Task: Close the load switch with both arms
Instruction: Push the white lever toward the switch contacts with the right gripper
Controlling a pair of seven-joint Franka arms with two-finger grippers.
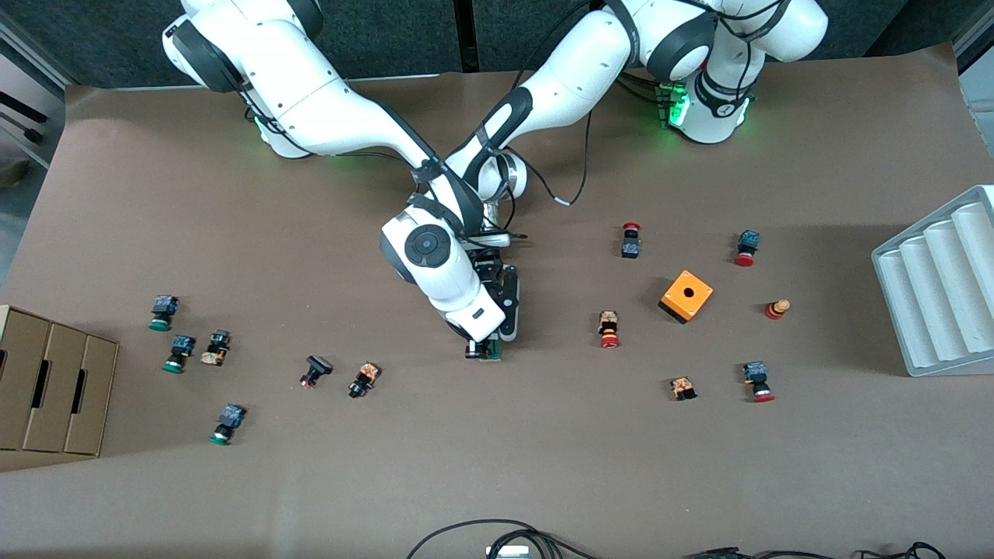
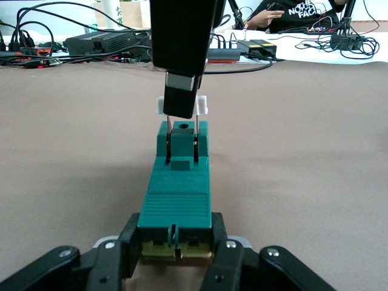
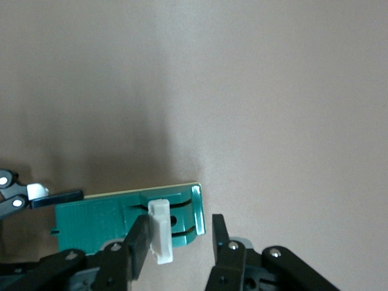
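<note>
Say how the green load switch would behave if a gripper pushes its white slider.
The load switch looks like stiff moulded plastic, so it should not flex. It is held up off the table, so tipping seems unlikely. It looks light and might shift when pushed, but the left gripper clamps one end while the right gripper works the slider.

In the front view the load switch (image 1: 491, 353) is almost wholly covered by the right gripper (image 1: 480, 347); only its end nearer the camera shows; the left gripper (image 1: 509, 310) is largely masked by the right arm's wrist; in the right wrist view the switch's lower side runs under the fingers (image 3: 140, 242); the left wrist view's bottom edge cuts the left gripper's fingers (image 2: 124, 254).
</note>
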